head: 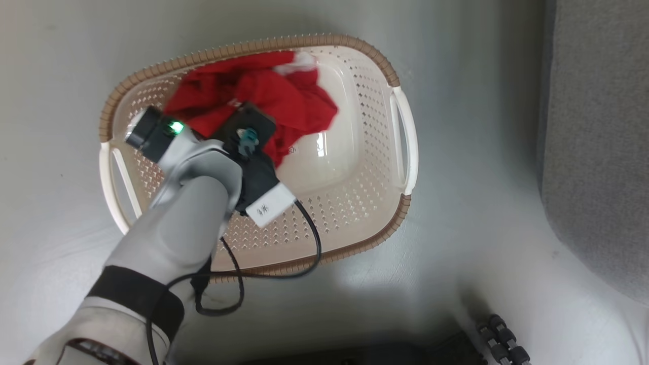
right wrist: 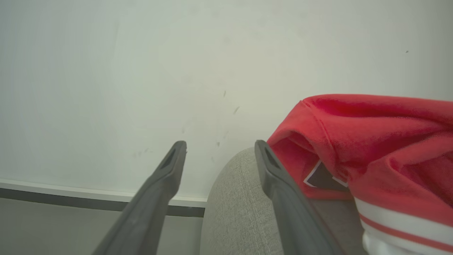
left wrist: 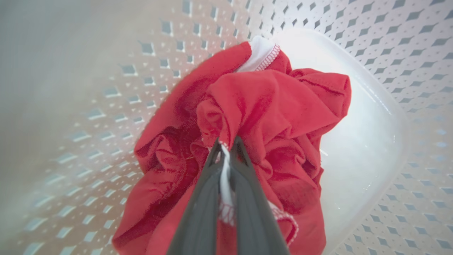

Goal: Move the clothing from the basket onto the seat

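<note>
One red garment lies heaped against the far rim of the laundry basket in the head view. The left arm reaches down into it, and the basket's right end is bare. The grey sofa stands off to the right across open floor, so the carry should have room once the cloth tops the rim. A black cable from the wrist droops across the near rim and could hook it on the lift. From the left wrist, the left gripper is pinched tight on a thin fold, a white-stitched hem showing between its fingers. So small a bite may slip, and the trailing cloth could drag on the perforated wall or tip the light basket. From the right wrist, the right gripper stands wide and holds nothing. It sits above the sofa's rounded corner, just beside a striped red garment lying near that edge, where a careless brush could push it off. A pale wall stands behind.
</note>
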